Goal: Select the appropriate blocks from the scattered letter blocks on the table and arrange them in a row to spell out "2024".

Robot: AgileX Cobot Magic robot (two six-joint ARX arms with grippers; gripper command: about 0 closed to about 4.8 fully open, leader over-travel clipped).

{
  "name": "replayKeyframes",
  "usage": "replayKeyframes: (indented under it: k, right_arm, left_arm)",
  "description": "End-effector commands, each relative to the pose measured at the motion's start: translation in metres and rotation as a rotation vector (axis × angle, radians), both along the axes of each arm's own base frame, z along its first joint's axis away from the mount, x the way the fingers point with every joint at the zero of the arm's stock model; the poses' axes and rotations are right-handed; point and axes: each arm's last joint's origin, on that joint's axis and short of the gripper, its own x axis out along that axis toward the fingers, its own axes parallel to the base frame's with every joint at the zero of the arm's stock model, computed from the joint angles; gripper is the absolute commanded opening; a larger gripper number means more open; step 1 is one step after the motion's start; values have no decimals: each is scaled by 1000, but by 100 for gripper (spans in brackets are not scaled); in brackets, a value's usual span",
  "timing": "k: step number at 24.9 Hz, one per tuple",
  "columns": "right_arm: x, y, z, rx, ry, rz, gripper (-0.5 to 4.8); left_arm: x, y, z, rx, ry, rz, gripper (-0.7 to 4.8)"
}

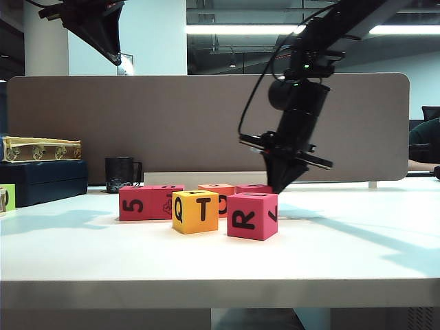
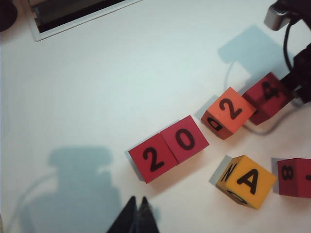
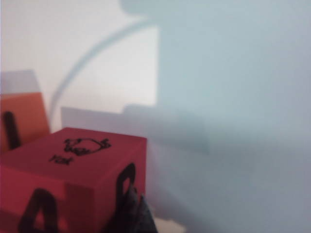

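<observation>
White tabletop fills the foreground, backed by a grey-brown partition panel with a dark mug and stacked boxes at the far left.

Six small cubes sit near the middle of the table. Seen from the left wrist camera, two pinkish-red cubes touch side by side, their tops reading "2" and "0". An orange cube with "2" on top lies a little apart along the same line, and a pinkish-red cube with "4" on top touches its corner beyond that. Nearer the front stand a yellow cube, showing "Q" and "T" in the exterior view, and a pinkish-red cube showing "R".

The left gripper hangs high above the table at the upper left of the exterior view, its jaws pressed together and holding nothing. The right gripper points down at the far right end of the row, jaws closed, its tip right beside the "4" cube; whether it touches cannot be told.
</observation>
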Motion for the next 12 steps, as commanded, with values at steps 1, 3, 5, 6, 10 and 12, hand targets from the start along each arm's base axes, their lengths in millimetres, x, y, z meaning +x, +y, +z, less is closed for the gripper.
replayKeyframes:
  k: [1,3,5,6,10,12]
  right_arm:
    - [1,9,0,30,-29,20,-1]
    - [0,19,-3,41,-41,37,-1]
    - [0,22,-4,43,-42,41,-1]
    - [-1,24,-4,43,-42,42,-1]
    - [-2,28,-4,53,-48,48,-1]
    - [-2,29,-4,78,-36,39,-1]
  left_arm:
    - [-1,0,3,-1,-15,-10,-6]
    - [-1,0,3,4,-15,-15,-6]
    - [-1,0,3,5,-15,-15,-6]
    - [-1,0,3,4,-16,-15,-6]
    - [-1,0,3,8,-19,-20,-6]
    - [-1,0,3,8,-19,-20,-6]
